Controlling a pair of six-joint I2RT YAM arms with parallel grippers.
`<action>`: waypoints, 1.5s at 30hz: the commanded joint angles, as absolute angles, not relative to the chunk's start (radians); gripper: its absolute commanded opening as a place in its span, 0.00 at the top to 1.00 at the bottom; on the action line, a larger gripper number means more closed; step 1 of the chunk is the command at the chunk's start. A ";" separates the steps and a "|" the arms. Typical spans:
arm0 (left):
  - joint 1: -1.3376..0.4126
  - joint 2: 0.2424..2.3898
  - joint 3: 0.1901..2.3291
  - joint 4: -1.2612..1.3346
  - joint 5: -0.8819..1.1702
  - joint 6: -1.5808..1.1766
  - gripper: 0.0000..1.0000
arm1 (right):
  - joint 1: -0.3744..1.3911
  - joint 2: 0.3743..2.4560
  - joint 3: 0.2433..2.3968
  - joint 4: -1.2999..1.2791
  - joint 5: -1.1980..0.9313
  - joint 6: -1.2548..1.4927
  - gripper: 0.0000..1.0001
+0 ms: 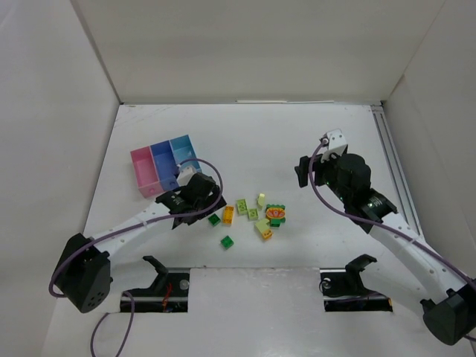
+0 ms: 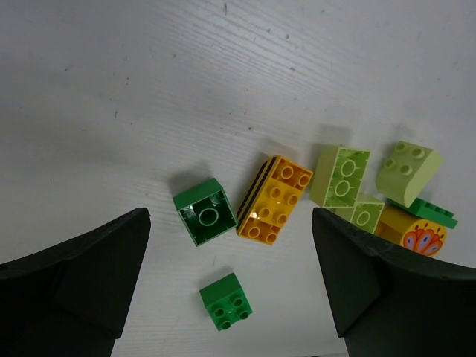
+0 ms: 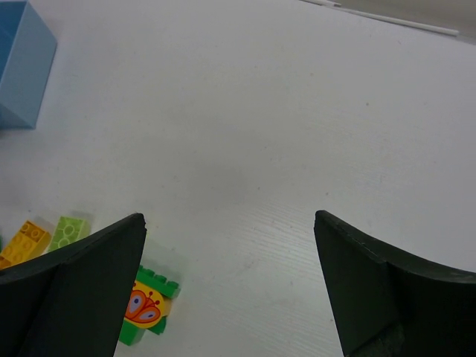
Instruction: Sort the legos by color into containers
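left gripper [image 2: 230,256] spread wide, seemingly above green legos [image 2: 205,214].

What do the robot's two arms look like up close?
The left arm and right arm have white tubular links, black joint housings and a purple cable looping alongside. The left gripper and right gripper each end in two broad black fingers.

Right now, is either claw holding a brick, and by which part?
No. The left claw and the right claw are both open and empty; the legos lie loose on the table.
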State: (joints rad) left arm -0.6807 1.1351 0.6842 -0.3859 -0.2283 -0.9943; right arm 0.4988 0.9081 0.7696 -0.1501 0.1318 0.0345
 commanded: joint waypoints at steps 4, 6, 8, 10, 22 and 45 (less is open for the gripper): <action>-0.676 1.176 0.664 -0.419 -0.239 -1.101 0.17 | 0.512 0.890 0.764 -0.140 0.193 0.051 0.00; -0.676 1.177 0.650 -0.443 -0.249 -1.176 0.22 | 0.512 0.899 0.755 -0.149 0.204 0.051 0.00; -0.676 1.167 0.624 -0.443 -0.249 -1.215 0.23 | 0.512 0.899 0.755 -0.149 0.216 0.063 0.00; -0.676 1.167 0.615 -0.443 -0.238 -1.244 0.28 | 0.512 0.910 0.755 -0.167 0.244 0.063 0.00; -0.676 1.252 0.646 -0.459 -0.247 -1.276 0.36 | 0.512 0.910 0.764 -0.187 0.307 0.083 0.00; -0.785 1.378 0.664 -0.543 -0.238 -1.313 0.47 | 0.512 0.881 0.755 -0.215 0.337 0.101 0.00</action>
State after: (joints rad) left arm -0.7799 1.3613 0.6899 -0.4519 -0.2375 -1.2949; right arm 0.5014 0.9085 0.7525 -0.2134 0.3164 0.0860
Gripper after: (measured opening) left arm 0.524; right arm 0.994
